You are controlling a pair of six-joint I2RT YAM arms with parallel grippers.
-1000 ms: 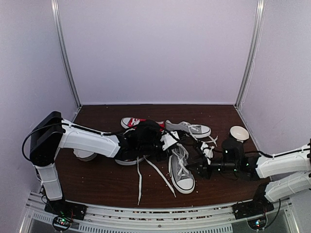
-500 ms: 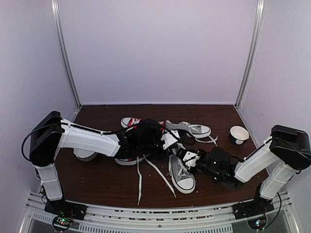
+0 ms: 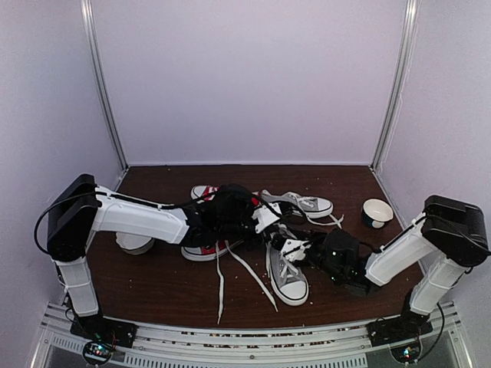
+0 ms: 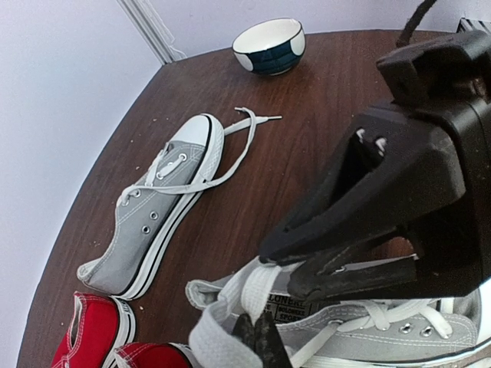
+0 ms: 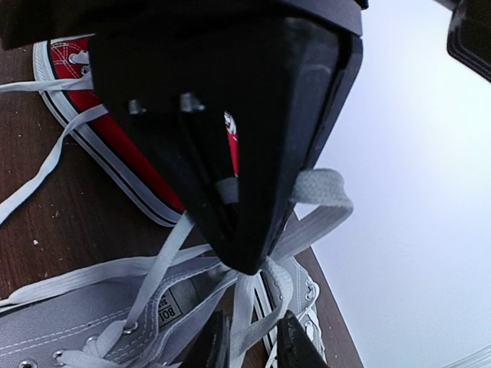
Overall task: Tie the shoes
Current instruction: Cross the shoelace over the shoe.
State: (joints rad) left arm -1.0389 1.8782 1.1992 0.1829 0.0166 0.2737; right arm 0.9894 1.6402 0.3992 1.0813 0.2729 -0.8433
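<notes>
Top view. The near grey shoe lies at 5 o'clock of the desk centre, toe cap toward the arm bases. The far grey shoe lies at 1 o'clock, its lace trailing loose. Neither is tied yet.

Left end effector: closed, pinching the white lace of the near shoe and holding it off the tongue, at the shoe's 11 o'clock. Judged reason: a lifted, taut strand gives the other arm room to reach it.

Right end effector: jaws stand apart, astride a strand of the same lacing just above the eyelets. No pinch is visible. It sits at the shoe's 12 o'clock, over the heel end, and close against the left one. Whether the two touch, I cannot tell.

Shoe relative to tools: directly beneath both, running out toward 6 o'clock.

Red sneakers lie under the left arm, at 9 o'clock of the near shoe. The bowl sits well apart at 2 o'clock.
</notes>
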